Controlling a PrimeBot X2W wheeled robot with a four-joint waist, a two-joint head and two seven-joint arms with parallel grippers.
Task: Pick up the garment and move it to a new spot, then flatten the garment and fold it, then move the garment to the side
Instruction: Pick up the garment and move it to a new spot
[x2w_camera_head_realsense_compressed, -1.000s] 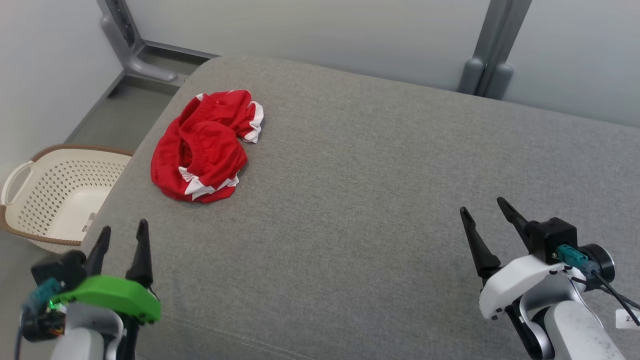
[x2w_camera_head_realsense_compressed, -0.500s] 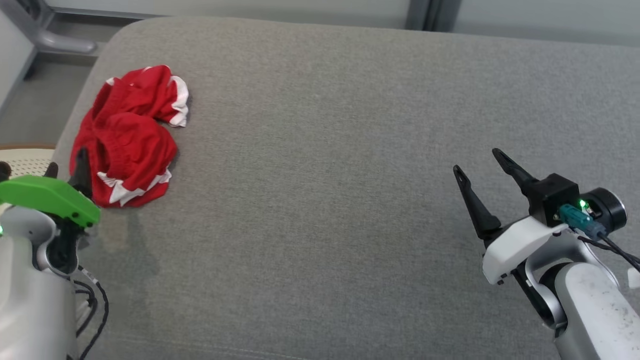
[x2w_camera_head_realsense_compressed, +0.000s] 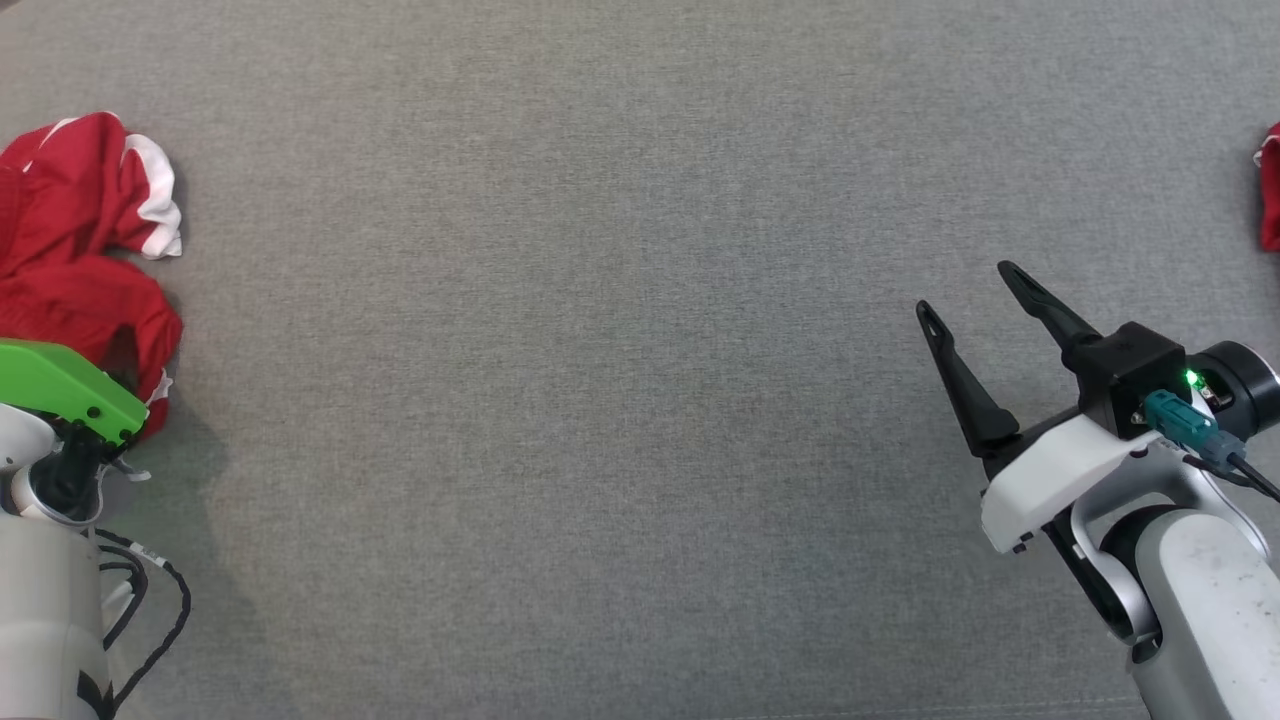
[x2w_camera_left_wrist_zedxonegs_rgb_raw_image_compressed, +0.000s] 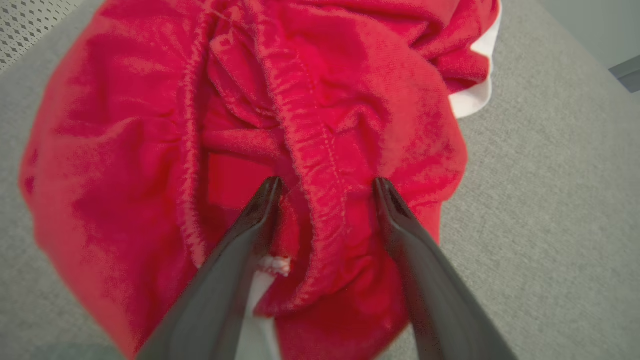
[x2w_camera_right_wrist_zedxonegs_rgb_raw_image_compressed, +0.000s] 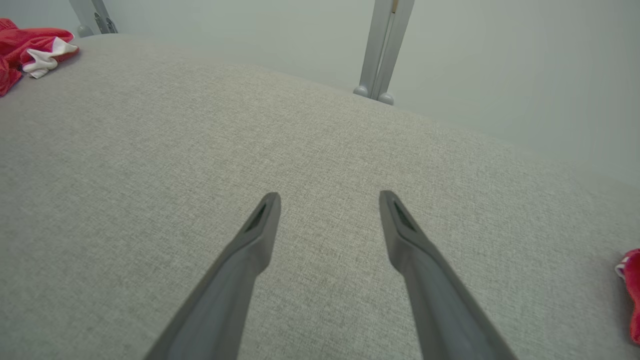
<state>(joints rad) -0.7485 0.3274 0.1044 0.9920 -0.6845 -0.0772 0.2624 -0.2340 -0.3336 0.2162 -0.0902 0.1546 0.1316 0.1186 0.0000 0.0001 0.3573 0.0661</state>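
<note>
Left wrist view: the left gripper (x2w_camera_left_wrist_zedxonegs_rgb_raw_image_compressed: 327, 186) is spread wide, tips against the red garment (x2w_camera_left_wrist_zedxonegs_rgb_raw_image_compressed: 115, 130), straddling its elastic waistband. The right gripper (x2w_camera_right_wrist_zedxonegs_rgb_raw_image_compressed: 330, 197) hangs spread and empty over the grey cushion (x2w_camera_right_wrist_zedxonegs_rgb_raw_image_compressed: 125, 150).

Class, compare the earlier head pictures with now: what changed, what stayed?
The left gripper advanced to the red garment; its open fingers now straddle the elastic band, nothing gripped yet. The head camera moved too, shifting the whole picture. The red garment stayed crumpled on the grey cushion; the right gripper stayed open, apart from it.
</note>
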